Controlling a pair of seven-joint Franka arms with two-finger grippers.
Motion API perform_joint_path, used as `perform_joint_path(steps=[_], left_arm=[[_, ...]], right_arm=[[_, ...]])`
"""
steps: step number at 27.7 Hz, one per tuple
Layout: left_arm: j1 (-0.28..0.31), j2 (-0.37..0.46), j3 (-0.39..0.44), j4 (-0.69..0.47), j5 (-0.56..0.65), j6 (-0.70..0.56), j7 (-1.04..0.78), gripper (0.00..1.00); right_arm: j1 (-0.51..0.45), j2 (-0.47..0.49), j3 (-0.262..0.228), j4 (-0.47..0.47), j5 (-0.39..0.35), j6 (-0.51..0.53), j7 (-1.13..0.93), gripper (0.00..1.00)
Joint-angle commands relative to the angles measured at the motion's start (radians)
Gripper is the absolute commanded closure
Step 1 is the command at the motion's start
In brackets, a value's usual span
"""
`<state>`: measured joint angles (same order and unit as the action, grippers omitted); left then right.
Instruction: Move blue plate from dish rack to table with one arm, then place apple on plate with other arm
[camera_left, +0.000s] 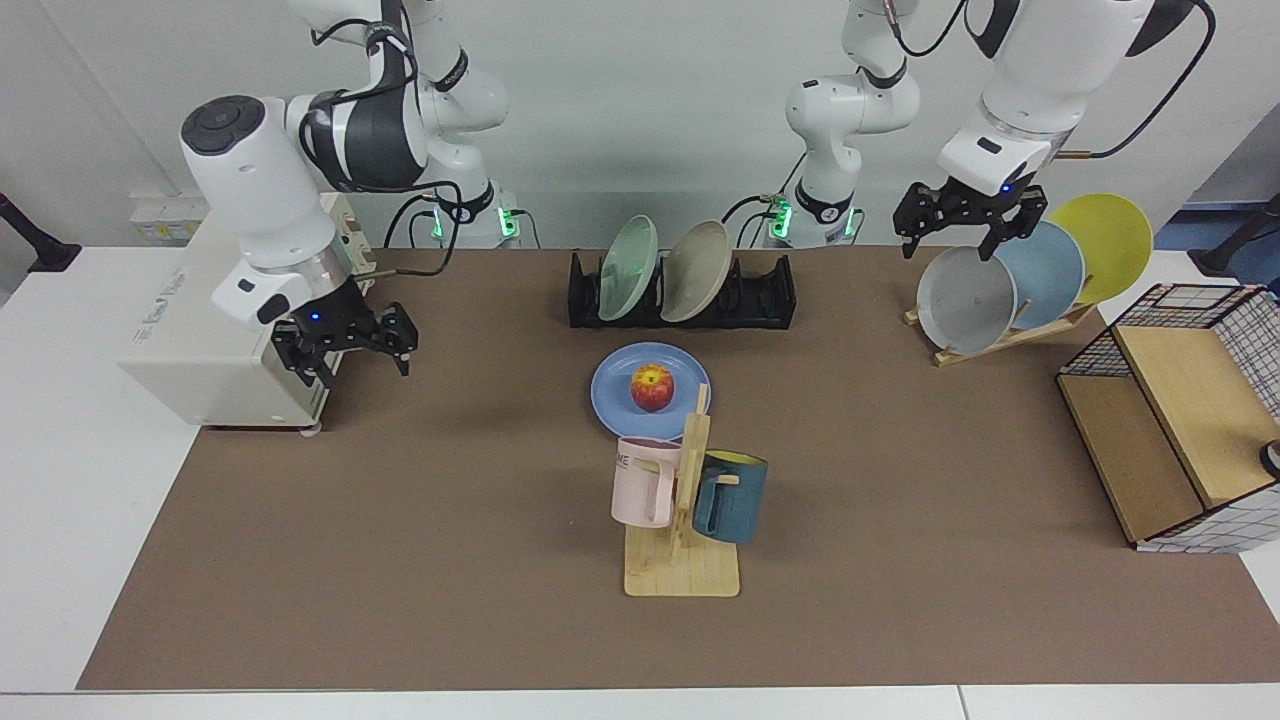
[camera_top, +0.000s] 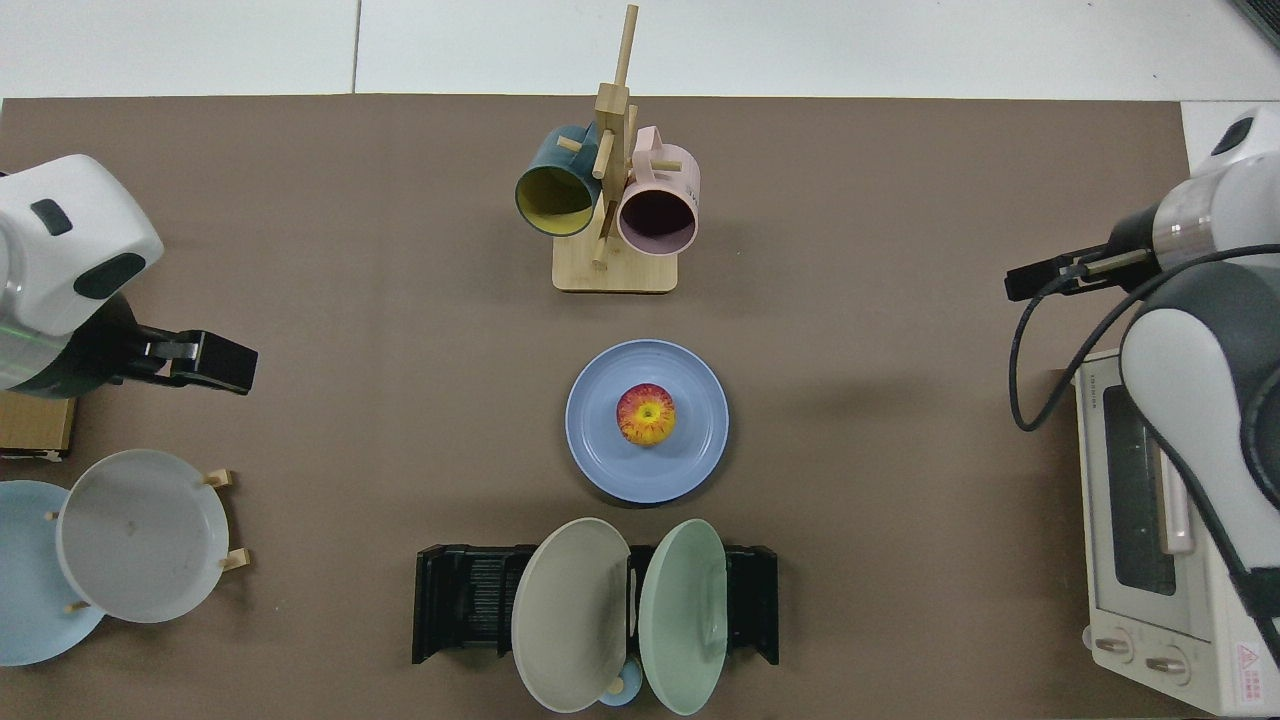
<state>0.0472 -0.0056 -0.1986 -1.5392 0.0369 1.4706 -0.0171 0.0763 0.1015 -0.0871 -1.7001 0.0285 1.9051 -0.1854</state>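
The blue plate (camera_left: 612, 398) (camera_top: 604, 452) lies flat on the brown mat of the table (camera_left: 450, 520), just in front of the black dish rack (camera_left: 765, 295) (camera_top: 465, 600). On the plate's middle sits the red and yellow apple (camera_left: 652, 387) (camera_top: 646, 414), with nothing touching it. My right gripper (camera_left: 347, 352) hovers open and empty far from the plate, in front of the toaster oven. My left gripper (camera_left: 965, 235) hangs open and empty above the grey plate (camera_left: 965, 300) in the wooden rack. In the top view the right gripper is in plain sight.
A green plate (camera_left: 628, 268) and a beige plate (camera_left: 697, 270) stand in the dish rack. A mug tree (camera_left: 685, 500) with two mugs stands right in front of the blue plate. A toaster oven (camera_left: 230, 300) and a wire-and-wood shelf (camera_left: 1170, 420) flank the mat.
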Motion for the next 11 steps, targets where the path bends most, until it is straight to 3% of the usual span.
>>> perform_joint_path(steps=[1,11], left_arm=[[0.005,0.01,-0.004,0.025,0.005,-0.021,-0.009,0.0],[0.005,0.01,-0.004,0.025,0.005,-0.021,-0.009,0.0]], right_arm=[[-0.009,-0.052,0.017,-0.027,-0.025,-0.044,0.004,0.0],[0.003,-0.065,0.024,-0.029,-0.027,-0.051,0.136,0.0]])
